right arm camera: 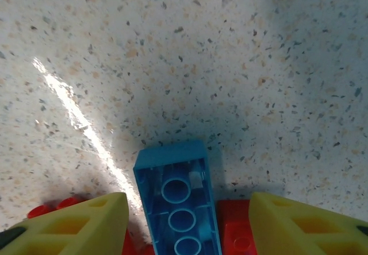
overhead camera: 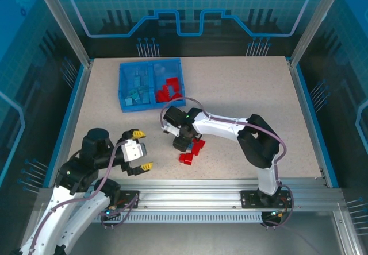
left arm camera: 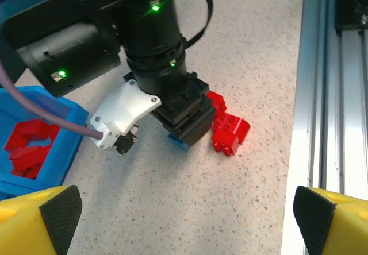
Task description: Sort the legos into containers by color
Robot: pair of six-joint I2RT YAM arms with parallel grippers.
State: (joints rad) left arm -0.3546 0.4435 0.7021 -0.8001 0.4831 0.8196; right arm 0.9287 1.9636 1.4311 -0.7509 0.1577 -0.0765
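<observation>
So the right tool point(right arm camera: 188, 200) is down on the table point(overhead camera: 247, 105), about midway along it and closer to the near edge than the far one. Its yellow fingers point(right arm camera: 69, 226) are spread apart with a light blue brick point(right arm camera: 175, 186) sitting between them. From the right wrist view there's a sliver of gap on each side, so it's straddling the brick, not squeezing it. The brick is flipped over, hollow side up with the round tubes showing. Its long axis runs straight out away from the wrist, in line with the fingers, which face its long sides. Loose red bricks point(left arm camera: 227, 130) are bunched right up against it on both sides.

Over by the far left corner is the tray point(overhead camera: 149, 63). It has light blue pieces point(overhead camera: 137, 91) in its left compartment and red pieces point(overhead camera: 168, 88) in its right.

The left tool point(overhead camera: 142, 150) hangs near the near edge, left of the loose pile, fingers wide apart, gripping nothing.
</observation>
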